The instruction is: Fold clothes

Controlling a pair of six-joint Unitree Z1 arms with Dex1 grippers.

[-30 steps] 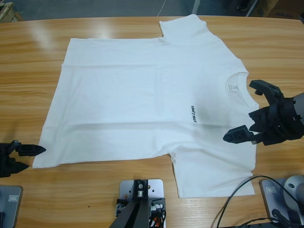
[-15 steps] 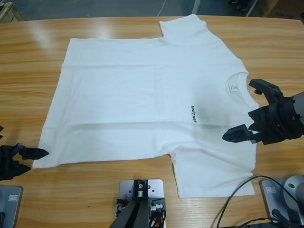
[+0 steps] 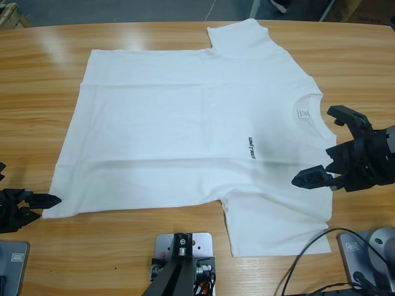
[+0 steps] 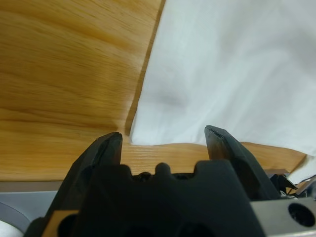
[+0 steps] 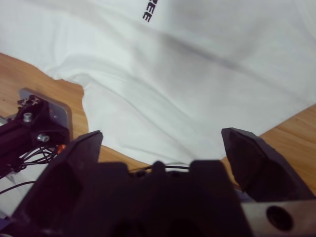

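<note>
You have not made a fold yet: the one shirt point(image 3: 185, 129) lies flat on the tabletop point(image 3: 37, 74), your left claw point(image 3: 31, 205) waits open at its bottom corner, and your right claw point(image 3: 327, 148) hangs open by the collar, so two claws, both empty.

A robotics lab or workshop is showing here: a long wooden table point(image 3: 154, 259) is sitting on a grey floor point(image 3: 123, 11), cardboard boxes point(image 3: 364, 9) are standing at the far right, and cables point(image 3: 308, 262) are trailing along the near edge.
</note>
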